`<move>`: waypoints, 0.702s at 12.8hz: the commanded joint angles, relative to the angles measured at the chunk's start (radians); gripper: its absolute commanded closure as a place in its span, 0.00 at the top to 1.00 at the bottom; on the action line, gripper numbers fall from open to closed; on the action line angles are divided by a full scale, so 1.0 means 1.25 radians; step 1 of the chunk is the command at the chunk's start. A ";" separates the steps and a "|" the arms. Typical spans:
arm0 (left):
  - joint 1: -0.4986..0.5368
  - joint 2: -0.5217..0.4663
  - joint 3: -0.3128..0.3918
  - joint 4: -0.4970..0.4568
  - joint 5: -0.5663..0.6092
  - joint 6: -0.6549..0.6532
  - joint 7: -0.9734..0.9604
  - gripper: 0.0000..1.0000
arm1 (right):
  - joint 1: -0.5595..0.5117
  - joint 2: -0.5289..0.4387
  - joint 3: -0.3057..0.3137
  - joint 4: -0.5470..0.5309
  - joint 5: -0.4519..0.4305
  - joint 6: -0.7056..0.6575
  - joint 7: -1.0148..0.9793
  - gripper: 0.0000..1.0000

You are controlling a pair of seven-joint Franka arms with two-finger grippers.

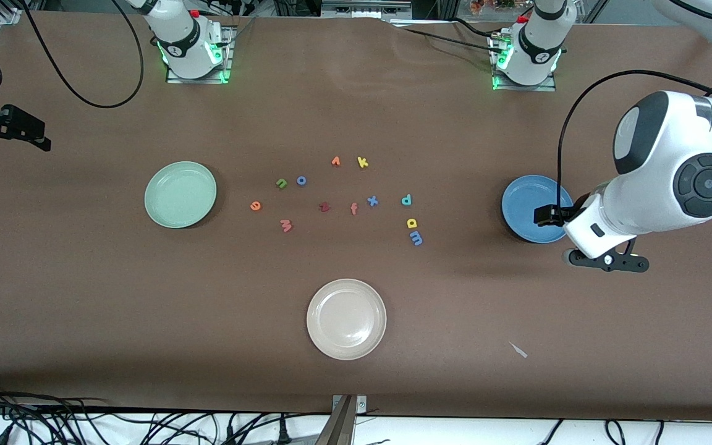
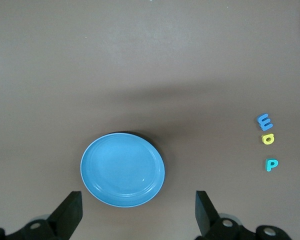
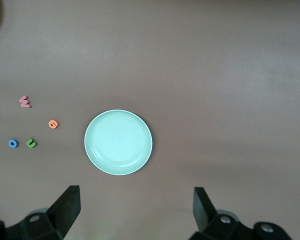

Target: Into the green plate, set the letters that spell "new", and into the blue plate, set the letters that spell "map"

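The green plate lies toward the right arm's end, the blue plate toward the left arm's end. Between them lie the green n, orange e, pink w, blue m, yellow a and teal p. My left gripper hangs open and empty high beside the blue plate. My right gripper hangs open and empty high beside the green plate.
A cream-white plate sits nearer the front camera than the letters. Other letters lie among them: blue o, dark red z, salmon f, blue x, yellow k and an orange one.
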 commanded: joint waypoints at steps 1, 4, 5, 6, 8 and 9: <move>0.008 -0.006 -0.001 -0.006 0.020 -0.003 0.008 0.99 | -0.001 -0.004 0.001 0.002 0.003 -0.008 0.009 1.00; 0.012 -0.006 0.002 -0.006 0.021 -0.003 0.008 0.99 | -0.001 -0.004 0.001 0.002 0.003 -0.008 0.009 1.00; 0.012 -0.005 0.002 -0.006 0.021 -0.003 0.008 0.99 | -0.001 -0.005 0.001 0.002 0.003 -0.008 0.009 1.00; 0.012 -0.005 0.002 -0.006 0.021 -0.003 0.008 0.99 | -0.001 -0.005 0.001 0.002 0.003 -0.008 0.009 1.00; 0.018 -0.005 0.002 -0.004 0.021 -0.003 0.014 0.99 | -0.001 -0.004 0.001 0.002 0.003 -0.008 0.009 1.00; 0.018 -0.005 0.002 -0.006 0.021 -0.003 0.015 0.99 | -0.001 -0.005 0.001 0.002 0.003 -0.008 0.009 1.00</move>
